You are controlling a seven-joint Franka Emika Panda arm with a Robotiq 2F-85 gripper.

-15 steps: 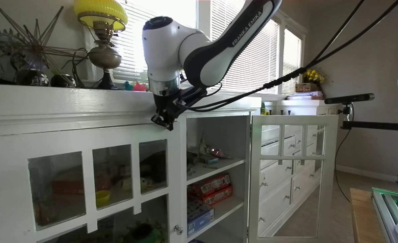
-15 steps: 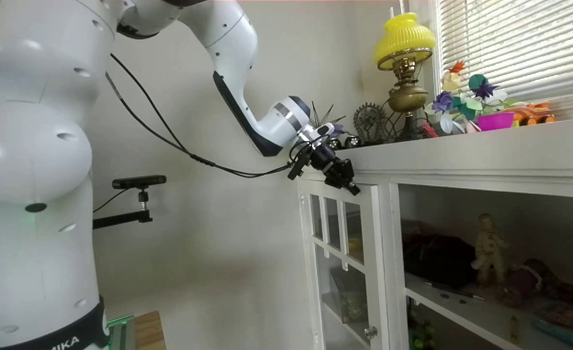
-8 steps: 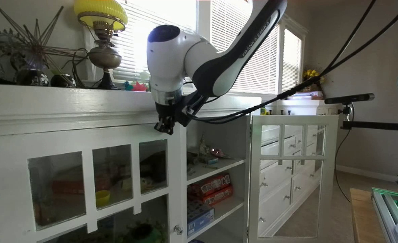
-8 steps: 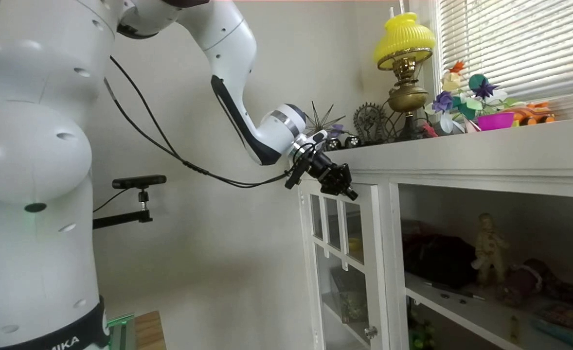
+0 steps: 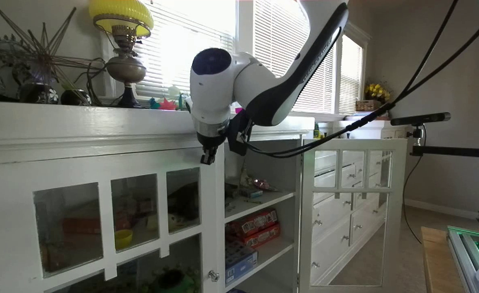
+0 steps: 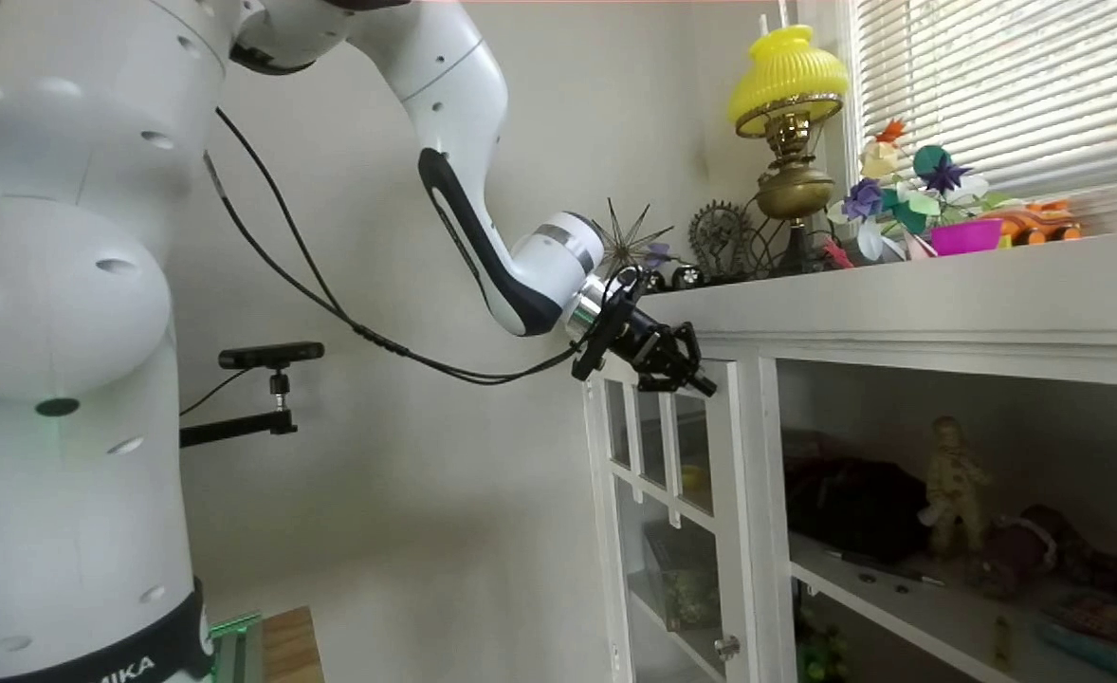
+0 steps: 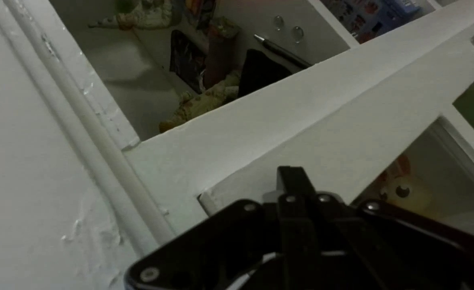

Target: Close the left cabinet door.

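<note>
The left cabinet door is white with glass panes and a clear knob. It stands nearly in line with the cabinet face; it also shows in an exterior view and in the wrist view. A thin dark gap shows at its upper corner in the wrist view; I cannot tell whether it is fully flush. My gripper is at the door's upper knob-side corner, also in an exterior view. In the wrist view its fingertips are together and empty, on or very near the door's frame.
The narrower glass door stands wide open beside the open compartment. Red boxes sit on its shelf. A yellow lamp and ornaments stand on the ledge above. A camera sits on a bracket by the arm base.
My gripper has moved down the upper part of the door and towards its knob-side edge. The left door has shifted slightly inward with its knob. The narrower door has not moved.
</note>
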